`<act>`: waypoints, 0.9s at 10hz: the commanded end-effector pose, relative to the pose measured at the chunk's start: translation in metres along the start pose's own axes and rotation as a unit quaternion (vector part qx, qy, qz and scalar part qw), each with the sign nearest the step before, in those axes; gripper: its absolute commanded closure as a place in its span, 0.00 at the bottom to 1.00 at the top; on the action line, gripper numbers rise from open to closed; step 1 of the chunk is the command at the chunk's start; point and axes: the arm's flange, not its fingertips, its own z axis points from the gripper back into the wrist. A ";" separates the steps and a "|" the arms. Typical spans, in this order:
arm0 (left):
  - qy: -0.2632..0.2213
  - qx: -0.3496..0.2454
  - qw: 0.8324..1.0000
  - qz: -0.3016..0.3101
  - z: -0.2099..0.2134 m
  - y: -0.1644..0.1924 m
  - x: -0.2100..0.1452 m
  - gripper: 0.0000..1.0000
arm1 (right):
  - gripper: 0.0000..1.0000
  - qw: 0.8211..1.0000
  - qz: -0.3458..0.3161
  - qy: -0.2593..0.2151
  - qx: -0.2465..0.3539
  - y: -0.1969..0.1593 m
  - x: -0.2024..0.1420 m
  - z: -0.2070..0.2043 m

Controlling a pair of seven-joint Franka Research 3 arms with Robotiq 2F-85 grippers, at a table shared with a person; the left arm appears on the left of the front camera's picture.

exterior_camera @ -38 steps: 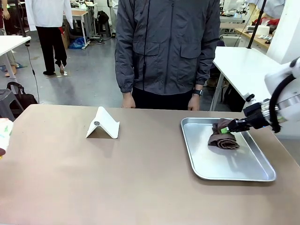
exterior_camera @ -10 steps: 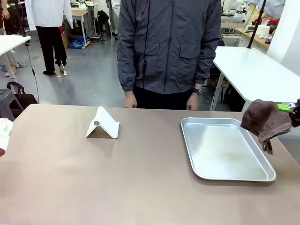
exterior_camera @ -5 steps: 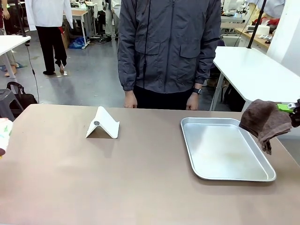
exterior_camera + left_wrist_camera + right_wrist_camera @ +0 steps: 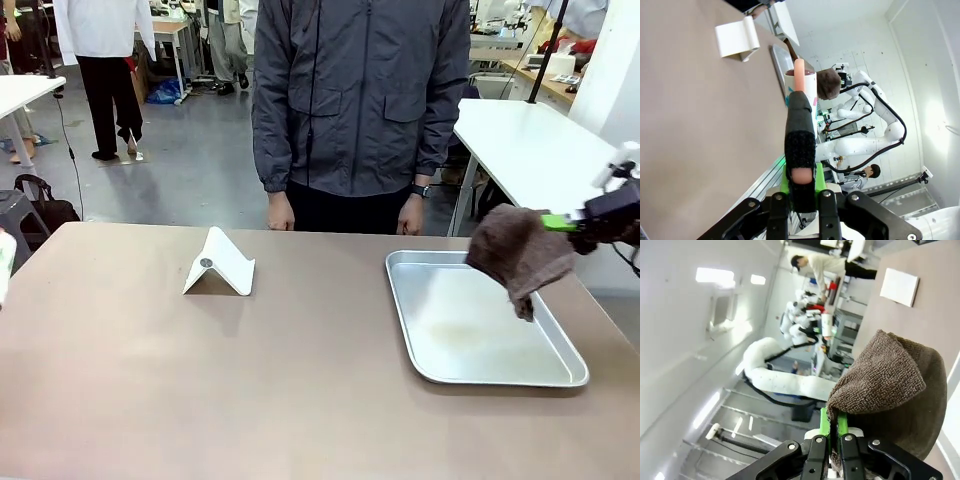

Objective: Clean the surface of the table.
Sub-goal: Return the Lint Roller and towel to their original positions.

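Observation:
My right gripper is shut on a brown cloth, which hangs in the air over the far right corner of the silver tray. In the right wrist view the cloth bulges out between the green pads of my right gripper. The brownish table stretches wide to the left of the tray. In the left wrist view my left gripper is shut on a white patterned thing with a pink and black handle, held off the table's left edge.
A white folded stand sits on the table's far left-middle. A person in a grey jacket stands at the far edge, hands hanging down. A white-topped table stands beyond the right corner.
My right gripper has carried the cloth left and slightly up, from beyond the tray's right rim to over its far right corner. The white patterned thing at the left edge has slid further out of the picture.

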 end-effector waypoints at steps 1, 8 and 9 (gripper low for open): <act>-0.023 -0.005 1.000 -0.017 -0.040 -0.041 0.022 0.80 | 0.94 1.000 0.023 0.002 -0.021 0.011 0.010 -0.058; 0.099 0.126 0.982 0.097 -0.238 -0.093 0.123 0.80 | 0.94 0.998 0.041 0.004 -0.038 -0.029 0.016 -0.220; 0.099 0.153 0.978 0.105 -0.262 -0.097 0.140 0.80 | 0.94 0.999 0.030 0.019 -0.040 -0.042 0.011 -0.231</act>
